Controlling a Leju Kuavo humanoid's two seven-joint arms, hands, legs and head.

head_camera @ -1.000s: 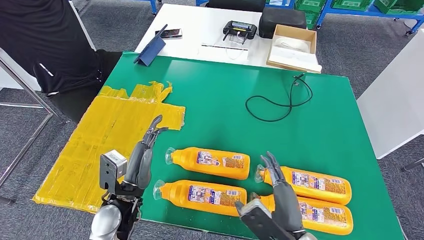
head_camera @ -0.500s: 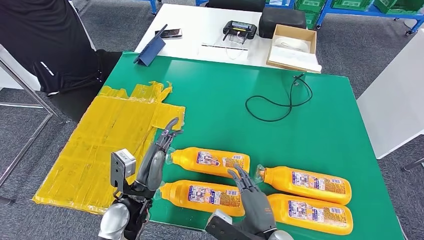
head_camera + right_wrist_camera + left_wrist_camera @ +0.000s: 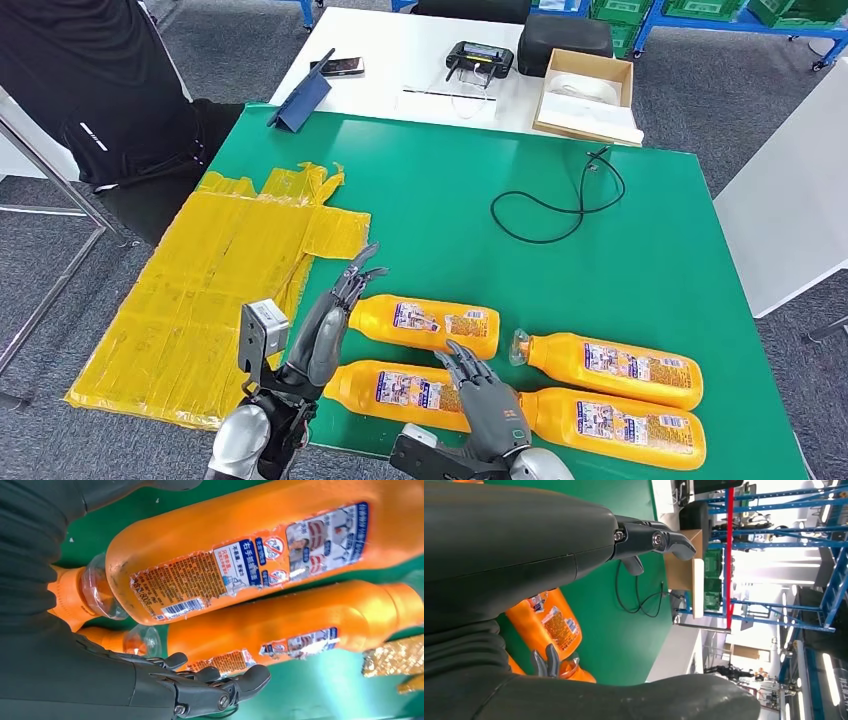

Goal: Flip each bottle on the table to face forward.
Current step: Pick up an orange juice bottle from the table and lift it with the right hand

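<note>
Green table [image 3: 640,240], 4 bottles [image 3: 424,324] w/ labels

Right hand [image 3: 150,685] entering from one edge: grey ribbed cover, dark fingers [image 3: 250,677] extended and spread, holding nothing. Fingertips just beside the far orange bottle [image 3: 300,625], contact unclear. Near orange bottle [image 3: 240,545] lying on its side on the green tabletop [image 3: 320,700], back label [image 3: 250,562] facing the camera: barcode, fine print, blue-and-white warning icons. Clear cap of a third orange bottle [image 3: 75,600] butting against the near bottle's base end. Far bottle parallel to the near one, just beside it, narrow green gap between; smaller label strip showing. Another clear cap [image 3: 142,641] just beside the far bottle's base. Yellow tape patch [image 3: 395,656] near the far bottle's neck end.
</note>
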